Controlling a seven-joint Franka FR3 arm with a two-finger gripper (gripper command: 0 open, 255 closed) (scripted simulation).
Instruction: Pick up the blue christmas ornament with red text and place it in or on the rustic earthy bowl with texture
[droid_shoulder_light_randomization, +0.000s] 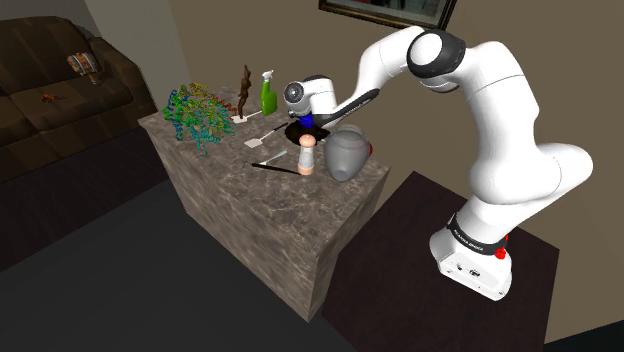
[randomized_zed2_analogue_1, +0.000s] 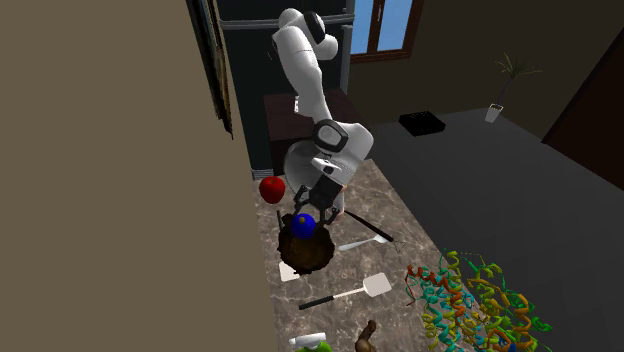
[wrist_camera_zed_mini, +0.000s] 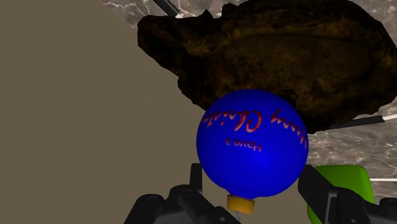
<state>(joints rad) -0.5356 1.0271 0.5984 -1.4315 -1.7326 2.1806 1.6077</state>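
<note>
The blue Christmas ornament (wrist_camera_zed_mini: 253, 141), a ball with red script and a small gold cap, sits clasped between my black fingers (wrist_camera_zed_mini: 195, 178). My gripper (wrist_camera_zed_mini: 253, 173) is shut on it. The rough dark brown bowl (wrist_camera_zed_mini: 286, 57) lies just beyond and beneath the ball. In the second exterior view the gripper (randomized_zed2_analogue_1: 303, 212) points down, holding the ornament (randomized_zed2_analogue_1: 303, 227) directly over the bowl (randomized_zed2_analogue_1: 310, 255) near the wall-side edge of the marble block. The shoulder view has the ornament (droid_shoulder_light_randomization: 309, 122) low over the bowl (droid_shoulder_light_randomization: 300, 132), under the gripper (droid_shoulder_light_randomization: 306, 117).
A grey vase (droid_shoulder_light_randomization: 345, 152) and a pale cylinder (droid_shoulder_light_randomization: 307, 156) stand close to the bowl. A white spatula (randomized_zed2_analogue_1: 350, 292), green spray bottle (droid_shoulder_light_randomization: 267, 92), brown figurine (droid_shoulder_light_randomization: 244, 92) and colourful tangle (droid_shoulder_light_randomization: 200, 117) share the top. A red apple (randomized_zed2_analogue_1: 272, 188) sits by the wall.
</note>
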